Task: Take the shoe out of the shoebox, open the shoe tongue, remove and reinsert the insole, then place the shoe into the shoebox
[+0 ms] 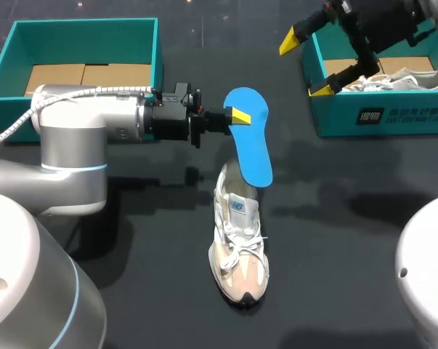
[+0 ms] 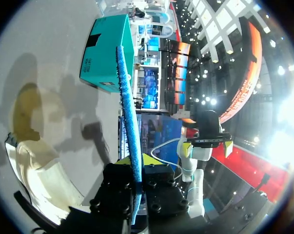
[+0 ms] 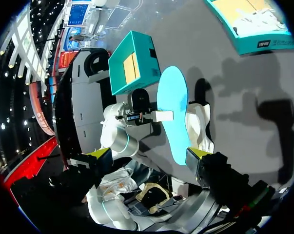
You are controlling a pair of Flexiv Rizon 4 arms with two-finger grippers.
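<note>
- Far left on the desk (image 1: pixel 146 291): the left shoebox (image 1: pixel 80 22) is open, with only a cardboard floor showing.
- The left hand (image 1: pixel 239 116) is clenched on the blue insole (image 1: pixel 251 145), pinching one long edge near the wider end.
- The insole hangs over the shoe (image 1: pixel 239 247). Its lower end is at the shoe's opening; I can't tell whether it touches.
- The shoe stands upright mid-desk, out of both boxes, laces tied.
- My read on handling: the insole is light, thin foam and will buckle if pushed hard. A grip nearer its middle should help.
- The shoe is light with a soft upper and will likely skate, so brace it at the stiff heel.
- The right shoebox (image 1: pixel 378 116) holds something white.
- The right hand (image 1: pixel 306 65) hovers at the right shoebox's near corner, fingers spread, empty.
</note>
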